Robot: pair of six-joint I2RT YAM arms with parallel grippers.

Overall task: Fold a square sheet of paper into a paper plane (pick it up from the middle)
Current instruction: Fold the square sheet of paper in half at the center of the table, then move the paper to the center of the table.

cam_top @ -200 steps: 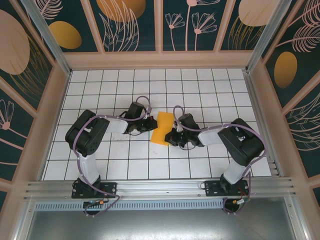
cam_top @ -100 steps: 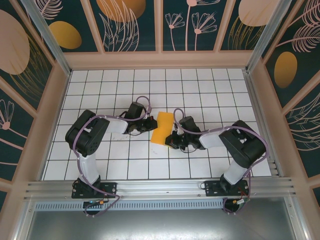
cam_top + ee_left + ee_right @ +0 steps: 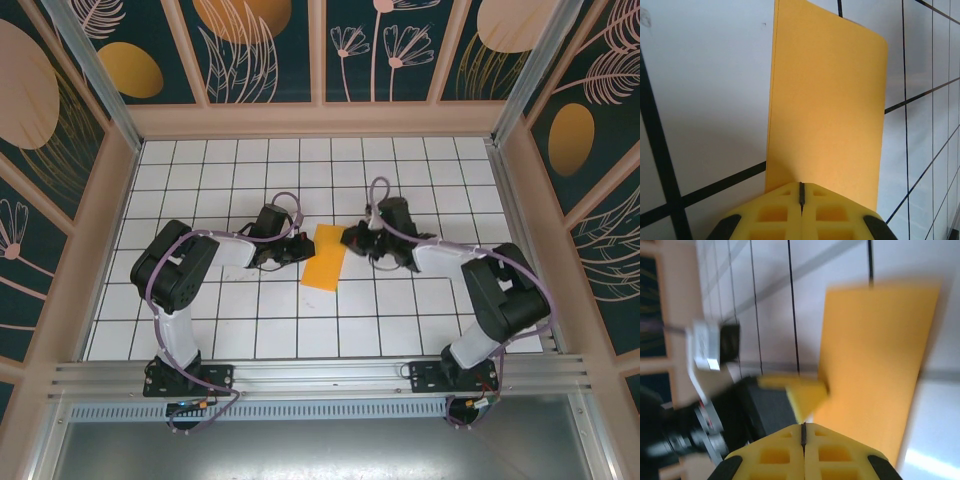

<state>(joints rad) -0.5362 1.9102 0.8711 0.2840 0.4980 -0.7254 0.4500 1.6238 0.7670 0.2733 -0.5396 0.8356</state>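
The folded square sheet of paper (image 3: 325, 258) lies flat between my left fingers (image 3: 775, 217) and right fingers (image 3: 772, 457), both shut, gripping nothing I can see; it looks light, limp and slippery, so I'd pinch a lifted edge

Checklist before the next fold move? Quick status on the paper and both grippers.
1. The square sheet of paper is folded to a rectangle, flat on the table: ok.
2. The left gripper is shut, at the paper's left long edge: ok.
3. The right gripper is shut, by the paper's far right corner: ok.
4. The left fingertips pin the paper down: cannot tell.
5. Folded edges line up: cannot tell.
6. Right wrist view is sharp enough to trust: not ok, blurred.
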